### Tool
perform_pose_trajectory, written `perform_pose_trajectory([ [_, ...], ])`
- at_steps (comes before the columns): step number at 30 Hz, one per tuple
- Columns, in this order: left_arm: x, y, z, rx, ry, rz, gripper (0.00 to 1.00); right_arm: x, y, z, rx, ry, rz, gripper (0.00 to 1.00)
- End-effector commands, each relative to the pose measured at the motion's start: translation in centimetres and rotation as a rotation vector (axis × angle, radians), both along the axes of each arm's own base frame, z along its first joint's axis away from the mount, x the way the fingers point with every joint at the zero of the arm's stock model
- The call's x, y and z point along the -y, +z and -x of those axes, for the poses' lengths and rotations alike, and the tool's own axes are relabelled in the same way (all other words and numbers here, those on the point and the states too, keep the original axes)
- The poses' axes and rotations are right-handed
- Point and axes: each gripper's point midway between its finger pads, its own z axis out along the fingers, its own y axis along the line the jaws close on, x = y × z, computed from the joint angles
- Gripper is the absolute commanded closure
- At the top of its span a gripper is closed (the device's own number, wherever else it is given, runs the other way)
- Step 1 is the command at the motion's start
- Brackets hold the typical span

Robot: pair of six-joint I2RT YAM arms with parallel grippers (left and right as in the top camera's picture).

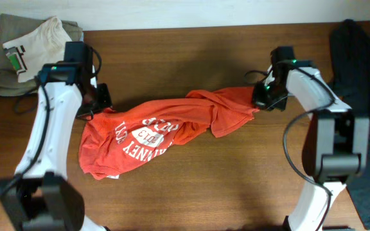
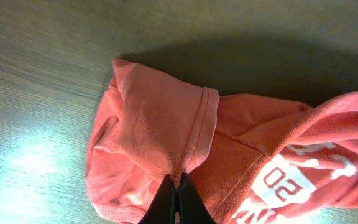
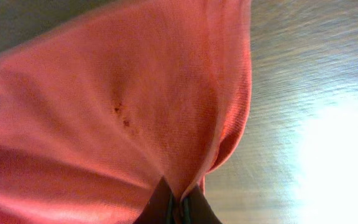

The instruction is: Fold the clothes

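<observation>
**While both tools pinch it, the red shirt (image 1: pixel 153 131) lies stretched along the desk (image 1: pixel 191 58)**

As I hold it at two ends, the shirt lies in a crumpled band across the middle of the desk. My left tool (image 1: pixel 101 96) is at the shirt's left end and my right tool (image 1: pixel 262 96) at its right end. The wide part of the shirt lies toward my left arm, bunched and wrinkled, with the white lettering (image 1: pixel 148 136) facing up. From there the cloth narrows into a twisted strip that runs up to my right tool.

Seen from the left wrist, my left tool (image 2: pixel 179 182) has its two dark fingers pressed together on a fold of the shirt (image 2: pixel 166 137), just below the hemmed edge of a short sleeve (image 2: pixel 194 124). Part of the lettering shows to the right of that pinch. The rest of the cloth there rests on the wood.

Seen from the right wrist, my right tool (image 3: pixel 178 198) is likewise closed on the cloth, with a thin fold caught between its tips. The shirt (image 3: pixel 104 106) fans out from the pinch and fills most of that view. Bare wood shows beside it.

Away from the shirt, beyond its left end at the far corner of the desk, a white tee (image 1: pixel 34 45) with a green and black mark lies on some olive clothes (image 1: pixel 5 80). Beyond the shirt's right end, a dark garment (image 1: pixel 358 58) hangs over the desk's edge, well apart from it.
</observation>
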Motion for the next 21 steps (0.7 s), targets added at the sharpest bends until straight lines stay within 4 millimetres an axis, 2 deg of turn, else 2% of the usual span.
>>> perform_pose_trajectory([
  [1,-0.2,8.8,1.7,0.254,0.010,-0.010,0.99,0.9,11.4,-1.7,0.253,-0.032,0.003,0.96],
  [3,-0.2,12.0,3.1,0.353,0.010,-0.010,0.99,0.8,15.9,-0.8,0.346,-0.030,0.006,0.96],
  [7,-0.2,18.5,7.4,0.565,0.011,-0.009,0.99,0.7,25.3,3.2,0.569,-0.029,0.011,0.96],
  [8,-0.2,19.6,8.4,0.608,0.011,-0.009,0.99,0.6,27.1,4.2,0.616,-0.029,0.012,0.96],
  [13,-0.2,24.5,12.9,0.811,0.013,-0.009,0.99,0.5,33.1,8.4,0.792,-0.048,0.007,0.96],
  [15,-0.2,26.2,14.8,0.890,0.013,-0.008,1.00,0.5,34.7,9.6,0.842,-0.068,0.000,0.96],
  [17,-0.2,27.2,15.9,0.937,0.013,-0.009,0.99,0.6,35.5,10.0,0.873,-0.074,0.006,0.96],
  [19,-0.2,27.7,16.7,0.965,0.014,-0.009,0.99,0.7,35.5,9.5,0.877,-0.085,0.007,0.96],
  [21,-0.2,27.5,16.5,0.957,0.013,-0.009,0.99,0.9,34.8,8.3,0.857,-0.090,0.008,0.96],
])
